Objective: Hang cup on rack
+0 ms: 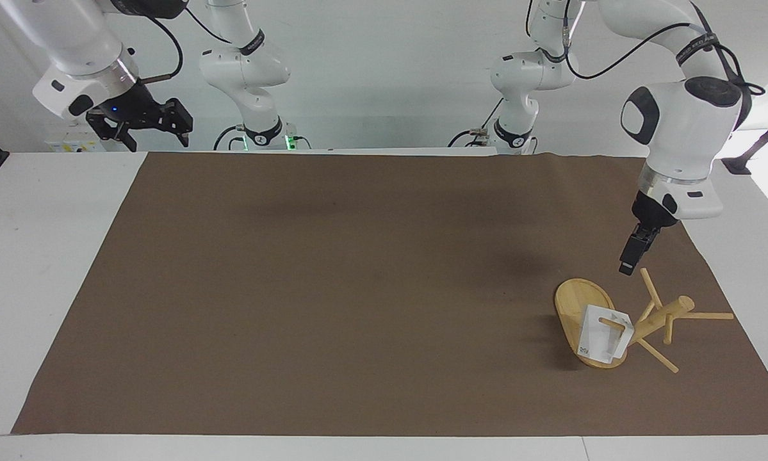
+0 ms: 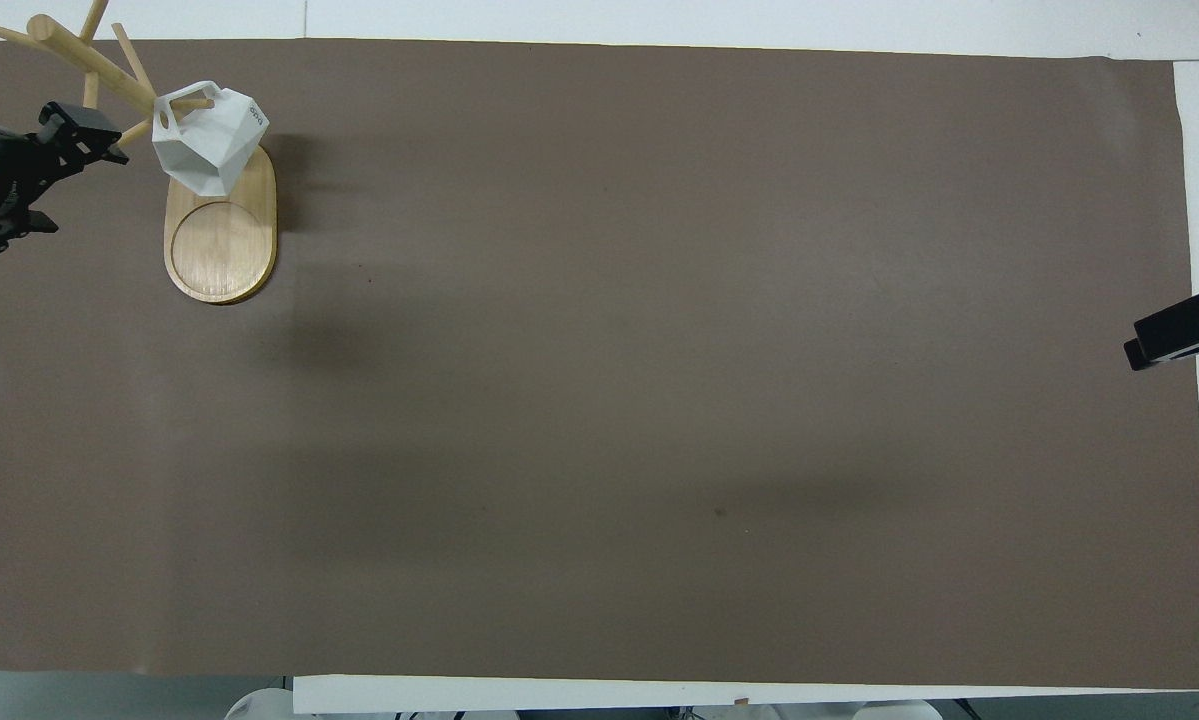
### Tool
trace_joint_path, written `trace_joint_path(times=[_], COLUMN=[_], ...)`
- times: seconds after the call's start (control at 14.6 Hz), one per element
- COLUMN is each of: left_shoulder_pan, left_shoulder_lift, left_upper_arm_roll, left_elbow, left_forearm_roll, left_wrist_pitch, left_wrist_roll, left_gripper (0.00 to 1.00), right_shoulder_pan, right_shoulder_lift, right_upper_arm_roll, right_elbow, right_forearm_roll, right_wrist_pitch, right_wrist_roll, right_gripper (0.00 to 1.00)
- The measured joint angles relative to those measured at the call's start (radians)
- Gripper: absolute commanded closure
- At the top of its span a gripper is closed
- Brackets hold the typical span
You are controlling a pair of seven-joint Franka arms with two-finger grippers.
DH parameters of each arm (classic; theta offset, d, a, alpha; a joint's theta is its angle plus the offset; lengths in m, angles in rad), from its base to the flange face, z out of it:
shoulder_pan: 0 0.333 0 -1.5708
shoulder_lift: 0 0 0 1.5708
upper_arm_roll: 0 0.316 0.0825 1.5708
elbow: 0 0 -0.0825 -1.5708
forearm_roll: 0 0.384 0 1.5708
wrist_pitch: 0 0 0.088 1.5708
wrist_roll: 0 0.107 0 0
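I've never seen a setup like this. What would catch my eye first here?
Probably the white faceted cup hanging by its handle on a peg of the bamboo rack, at the left arm's end of the brown mat. The left pincer hangs above the rack, holding nothing; the right pincer waits, raised off the mat.

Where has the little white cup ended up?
The cup hangs by its handle on a peg of the rack, over the rack's base, at the left arm's end of the table.

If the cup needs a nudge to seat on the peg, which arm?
Left. Its pincer is up in the air close to the rack, where the cup hangs on a peg. The right pincer waits at the right arm's end of the table.
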Motion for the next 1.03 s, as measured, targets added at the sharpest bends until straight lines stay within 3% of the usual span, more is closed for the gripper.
trace_joint_path(times=[0.41,0.75,1.03], left_shoulder_pan=[0.001,0.018,0.027], left_shoulder_lift=[0.0,0.015,0.051], left_upper_arm_roll=[-0.002,0.003,0.001], left_elbow=[0.198,0.3,0.39], left_forearm_roll=[-0.009,-0.068,-0.08], left_wrist_pitch=[-0.376,-0.544,-0.615], left_wrist_roll=[0.316,0.687,0.762], left_gripper=[0.0,0.0,0.0], right_shoulder_pan=[0.0,0.0,-0.005], right_shoulder_lift=[0.0,0.0,0.0], right_upper_arm_roll=[-0.001,-0.004,-0.009], right_elbow=[0.0,0.0,0.0], right_forearm_roll=[0.0,0.0,0.0], right_wrist_pitch=[0.005,0.009,0.009], right_wrist_roll=[0.014,0.019,0.019], right_gripper=[0.0,0.0,0.0])
